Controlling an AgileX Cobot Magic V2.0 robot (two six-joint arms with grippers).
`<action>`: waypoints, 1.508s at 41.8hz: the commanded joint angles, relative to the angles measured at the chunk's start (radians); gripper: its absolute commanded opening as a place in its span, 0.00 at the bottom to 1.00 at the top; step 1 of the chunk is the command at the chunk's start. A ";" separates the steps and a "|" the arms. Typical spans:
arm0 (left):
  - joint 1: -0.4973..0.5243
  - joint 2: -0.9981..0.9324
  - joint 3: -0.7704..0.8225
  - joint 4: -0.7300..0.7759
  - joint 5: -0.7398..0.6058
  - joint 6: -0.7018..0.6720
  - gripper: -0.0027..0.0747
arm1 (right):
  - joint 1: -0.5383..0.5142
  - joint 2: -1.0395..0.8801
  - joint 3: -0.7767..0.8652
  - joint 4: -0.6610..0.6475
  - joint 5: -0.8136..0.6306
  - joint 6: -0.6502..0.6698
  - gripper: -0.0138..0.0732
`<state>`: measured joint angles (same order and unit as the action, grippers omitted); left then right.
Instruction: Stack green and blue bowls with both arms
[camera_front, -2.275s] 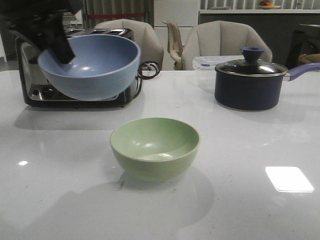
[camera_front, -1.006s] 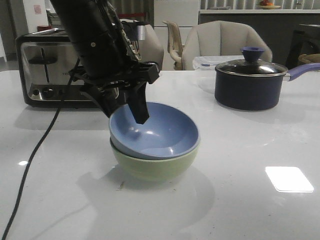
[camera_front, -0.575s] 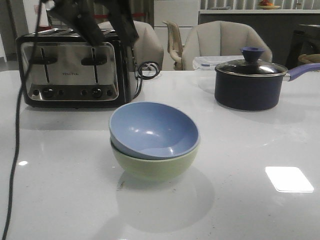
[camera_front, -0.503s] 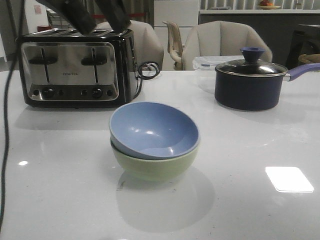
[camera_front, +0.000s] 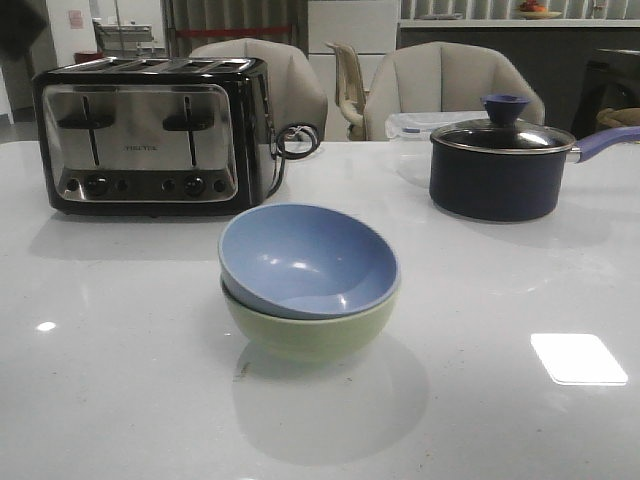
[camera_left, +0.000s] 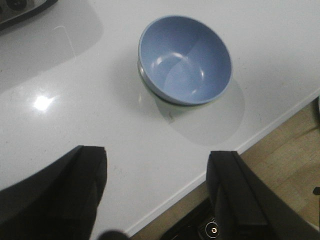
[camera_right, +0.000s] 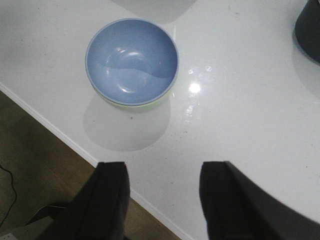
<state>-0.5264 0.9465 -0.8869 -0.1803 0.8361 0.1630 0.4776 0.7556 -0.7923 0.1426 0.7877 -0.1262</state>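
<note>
Blue bowl (camera_front: 305, 258) is sitting nested, slightly tilted, inside the green bowl (camera_front: 305, 335) near the middle of the white worktop (camera_front: 120, 380), in front of a toaster (camera_front: 150, 135) and a saucepan (camera_front: 500, 170). Left claw (camera_left: 155, 195) and right claw (camera_right: 162, 200) are hanging above, both spread wide, gripping nothing.

You see two bowls: one blue bowl (camera_front: 308, 258), one green bowl (camera_front: 305, 335). One toaster (camera_front: 150, 135), one saucepan (camera_front: 500, 168), three chairs (camera_front: 450, 80).
</note>
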 joint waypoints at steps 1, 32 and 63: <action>-0.006 -0.092 0.055 0.025 -0.086 0.000 0.67 | -0.003 -0.005 -0.026 0.002 -0.069 -0.010 0.67; -0.006 -0.272 0.199 0.073 -0.152 0.000 0.16 | -0.003 0.000 -0.026 0.002 -0.049 -0.010 0.20; -0.031 -0.326 0.199 0.146 -0.159 0.000 0.16 | -0.003 0.000 -0.026 0.002 -0.048 -0.010 0.20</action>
<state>-0.5465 0.6524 -0.6594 -0.0645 0.7576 0.1630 0.4776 0.7556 -0.7923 0.1426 0.7964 -0.1262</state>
